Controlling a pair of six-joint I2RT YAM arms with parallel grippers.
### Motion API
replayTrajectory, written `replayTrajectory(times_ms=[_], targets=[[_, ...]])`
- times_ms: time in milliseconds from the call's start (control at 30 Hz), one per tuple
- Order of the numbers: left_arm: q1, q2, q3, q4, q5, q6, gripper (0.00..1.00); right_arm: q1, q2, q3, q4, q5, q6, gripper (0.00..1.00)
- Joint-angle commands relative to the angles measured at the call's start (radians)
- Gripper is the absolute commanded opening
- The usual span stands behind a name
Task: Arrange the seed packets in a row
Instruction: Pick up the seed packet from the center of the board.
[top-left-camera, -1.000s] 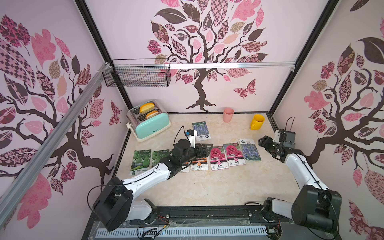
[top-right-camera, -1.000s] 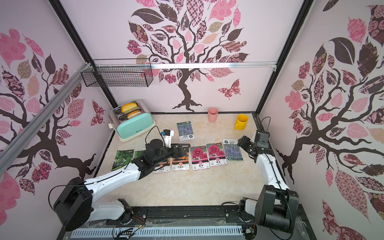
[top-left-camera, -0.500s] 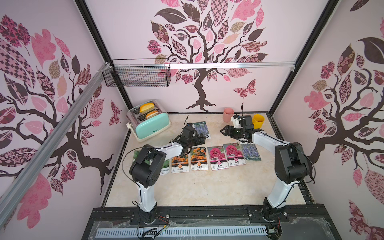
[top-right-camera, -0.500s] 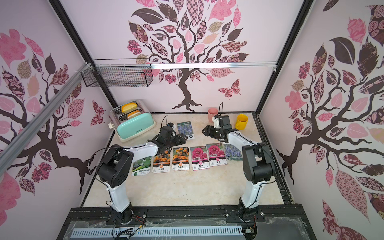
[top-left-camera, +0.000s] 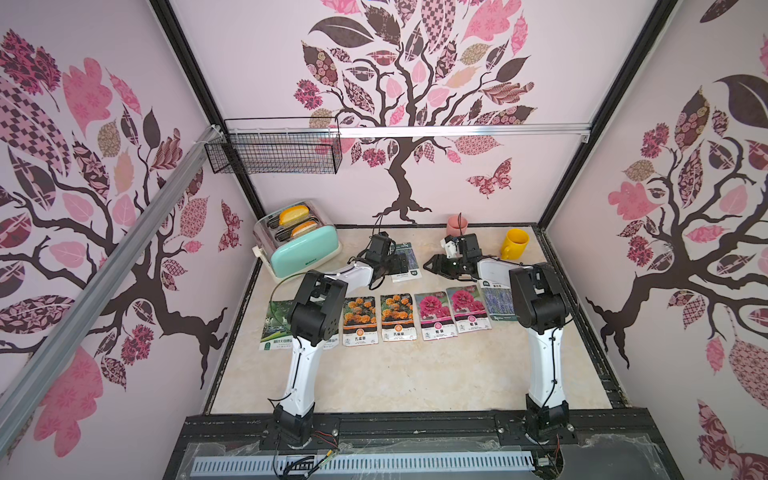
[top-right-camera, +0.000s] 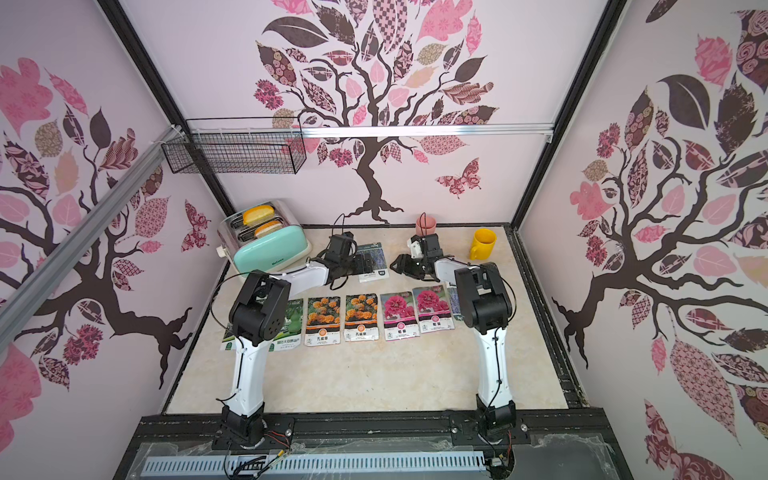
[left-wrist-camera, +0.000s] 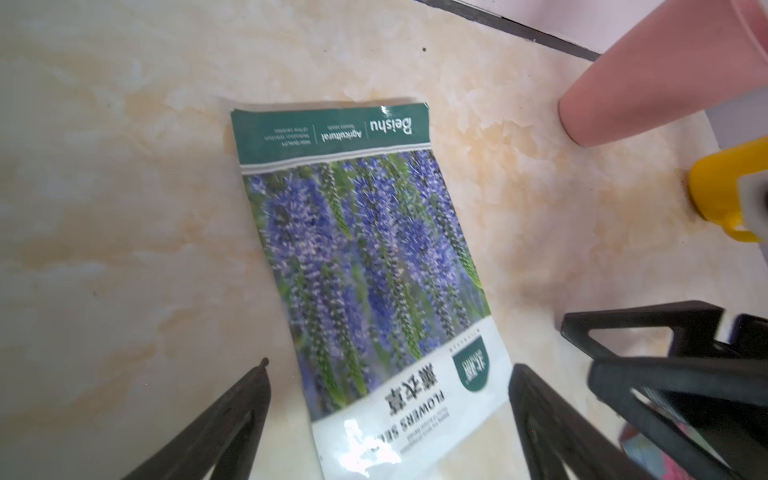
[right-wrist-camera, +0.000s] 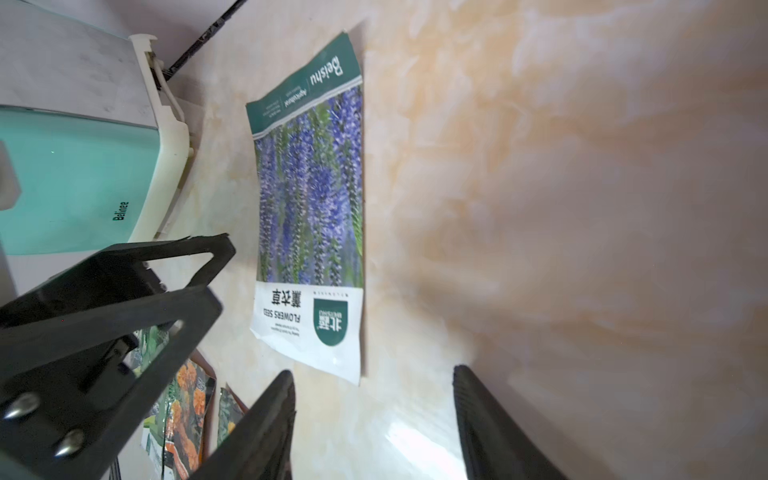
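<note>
A row of seed packets lies across the middle of the table. It runs from a green gourd packet (top-left-camera: 276, 322), partly behind my left arm, through two marigold packets (top-left-camera: 360, 320) and two magenta packets (top-left-camera: 435, 315) to a lavender packet (top-left-camera: 496, 305) half hidden by my right arm. A lone lavender packet (top-left-camera: 408, 258) (top-right-camera: 374, 257) lies flat behind the row. My left gripper (top-left-camera: 398, 264) (left-wrist-camera: 390, 365) is open, its fingers straddling this packet's white label end (left-wrist-camera: 415, 407). My right gripper (top-left-camera: 432, 264) (right-wrist-camera: 372, 372) is open and holds nothing. It points at the packet's (right-wrist-camera: 309, 199) near corner.
A mint toaster (top-left-camera: 299, 247) holding bread stands at the back left. A pink cup (top-left-camera: 457, 225) and a yellow mug (top-left-camera: 515, 243) stand at the back right, close behind my right gripper. A wire basket (top-left-camera: 276, 145) hangs on the back wall.
My left gripper left the row and went back over the lone lavender packet. My right gripper swung in from the right wall toward that packet. Both are still moving.
</note>
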Motion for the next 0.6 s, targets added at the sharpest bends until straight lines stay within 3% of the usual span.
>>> replayTrajectory(times_ms=[0,167,367,567], targets=[[0.028,0.056,0.077,-0.087,-0.009,0.071,0.92,0.019,0.037,0.067,-0.002,-0.018,0.016,0.62],[0.047,0.146,0.216,-0.191,0.002,0.133,0.92,0.042,0.078,0.112,-0.023,-0.005,0.025,0.62],[0.047,0.235,0.353,-0.289,0.105,0.155,0.88,0.055,0.103,0.136,-0.060,0.005,0.034,0.61],[0.047,0.267,0.423,-0.352,0.210,0.129,0.78,0.058,0.116,0.142,-0.068,-0.011,0.055,0.59]])
